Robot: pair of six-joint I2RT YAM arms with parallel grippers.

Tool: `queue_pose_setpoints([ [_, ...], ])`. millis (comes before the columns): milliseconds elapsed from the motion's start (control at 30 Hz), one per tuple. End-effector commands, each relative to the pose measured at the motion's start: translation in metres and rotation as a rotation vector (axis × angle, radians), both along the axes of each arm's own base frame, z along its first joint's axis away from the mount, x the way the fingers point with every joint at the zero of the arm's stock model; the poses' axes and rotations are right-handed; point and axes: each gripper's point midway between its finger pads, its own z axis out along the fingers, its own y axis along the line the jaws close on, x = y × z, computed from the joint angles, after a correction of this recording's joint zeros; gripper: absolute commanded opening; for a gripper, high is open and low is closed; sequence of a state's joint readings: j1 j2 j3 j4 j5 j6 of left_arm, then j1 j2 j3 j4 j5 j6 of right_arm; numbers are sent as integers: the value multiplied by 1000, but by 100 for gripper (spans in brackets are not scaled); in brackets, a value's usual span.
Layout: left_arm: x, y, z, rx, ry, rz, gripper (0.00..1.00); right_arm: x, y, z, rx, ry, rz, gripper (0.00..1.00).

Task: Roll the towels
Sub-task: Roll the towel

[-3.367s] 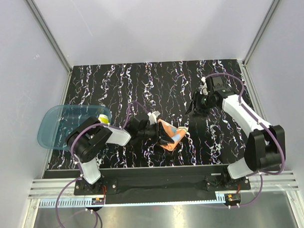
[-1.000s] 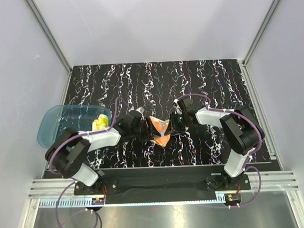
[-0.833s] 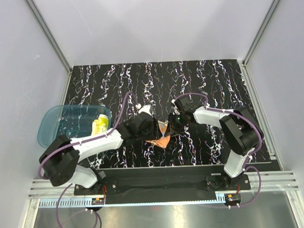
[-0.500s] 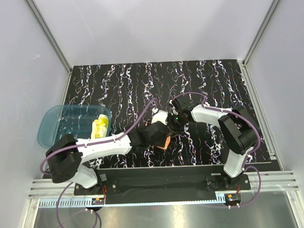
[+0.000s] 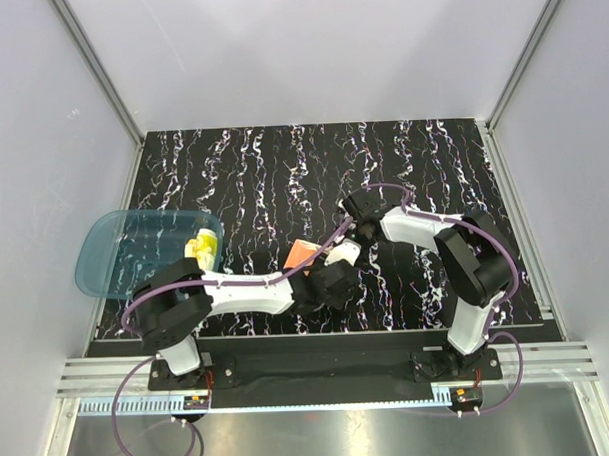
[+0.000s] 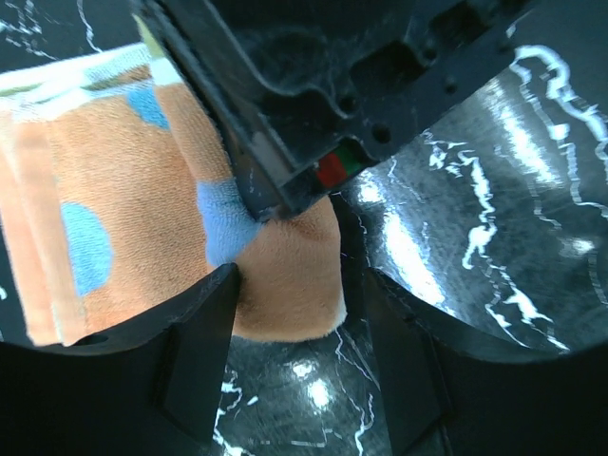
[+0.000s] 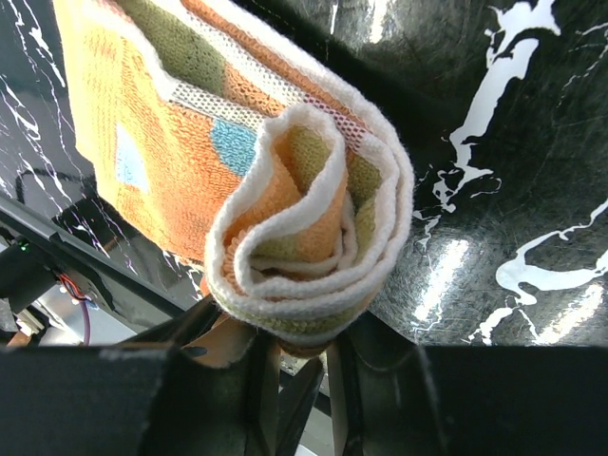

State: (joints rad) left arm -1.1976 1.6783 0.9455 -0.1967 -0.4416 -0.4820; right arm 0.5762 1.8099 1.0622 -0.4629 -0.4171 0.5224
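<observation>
An orange towel with blue and green patches (image 5: 303, 253) lies partly rolled on the black marbled table (image 5: 282, 169). In the right wrist view its rolled end (image 7: 304, 228) shows as a spiral. My right gripper (image 7: 302, 366) is shut on the underside of that roll; in the top view it (image 5: 345, 237) sits at the towel's right end. My left gripper (image 6: 299, 380) is open, and the towel's orange edge (image 6: 285, 285) sits just between its fingers (image 6: 204, 351). In the top view it (image 5: 318, 276) reaches across in front of the towel. The left gripper's black body covers part of the towel.
A translucent blue tray (image 5: 115, 257) sits at the table's left edge with a rolled yellow towel (image 5: 203, 250) in it. Metal frame posts stand at the back corners. Both arms cross close together at the middle front of the table.
My left arm has swung right, from the towel's left side to its front. The towel has gone from a loose spread to a tighter roll. My right gripper moved in and took hold of it.
</observation>
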Motion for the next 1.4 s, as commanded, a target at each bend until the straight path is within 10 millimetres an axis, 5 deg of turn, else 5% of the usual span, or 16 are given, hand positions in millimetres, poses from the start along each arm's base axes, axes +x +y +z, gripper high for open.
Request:
queue_pose_setpoints([
  [0,6,-11,-4,-19,-28,0,60,-4,-3,-7,-54,6,26,27],
  [267,-9,3,-31,9,-1,9,54,-2,1,-5,-46,14,36,34],
  [400,-21,17,-51,41,26,9,45,3,4,1,-40,-5,61,56],
  [467,-28,21,-61,38,55,-10,43,6,3,2,-50,-3,64,58],
  [733,-38,23,-55,-26,71,-41,35,39,9,7,38,-5,40,64],
  [933,-34,24,-47,-39,61,-18,34,48,-5,-27,34,60,2,61],
  [1033,-32,25,-45,-60,78,1,32,48,-15,-31,31,70,-21,50],
  [1100,-32,24,-41,-84,89,8,31,47,-22,-31,31,69,-31,30],
  [1167,-30,25,-36,-120,107,12,31,47,-26,-28,35,59,-36,23],
  [1367,-31,21,-15,-240,161,-21,30,46,-44,-32,16,67,-61,24],
])
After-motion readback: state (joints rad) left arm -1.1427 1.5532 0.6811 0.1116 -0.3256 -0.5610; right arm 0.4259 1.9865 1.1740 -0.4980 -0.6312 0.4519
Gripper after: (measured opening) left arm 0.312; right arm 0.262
